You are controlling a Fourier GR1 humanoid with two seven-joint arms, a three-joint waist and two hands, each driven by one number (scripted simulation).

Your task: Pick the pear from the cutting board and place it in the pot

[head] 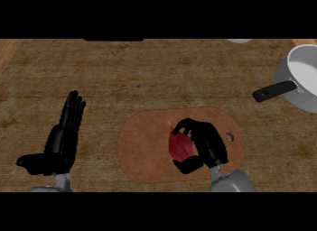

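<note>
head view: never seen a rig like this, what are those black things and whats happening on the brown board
This one picture looks steeply down from the robot's head onto a kitchen counter. The two black shapes on grey forearms are its hands. The left hand, at the view's left, rests open with straight fingers and holds nothing. The right hand is curled round a dark red pear over the rounded cutting board; whether the pear is lifted cannot be told. A grey pot with a black handle stands apart at the upper right.

Dark red pear point(180, 147), reddish-brown cutting board point(141, 151), silver-grey pot point(311, 76) with black handle point(272, 91), mottled brown counter point(154, 76)
</note>
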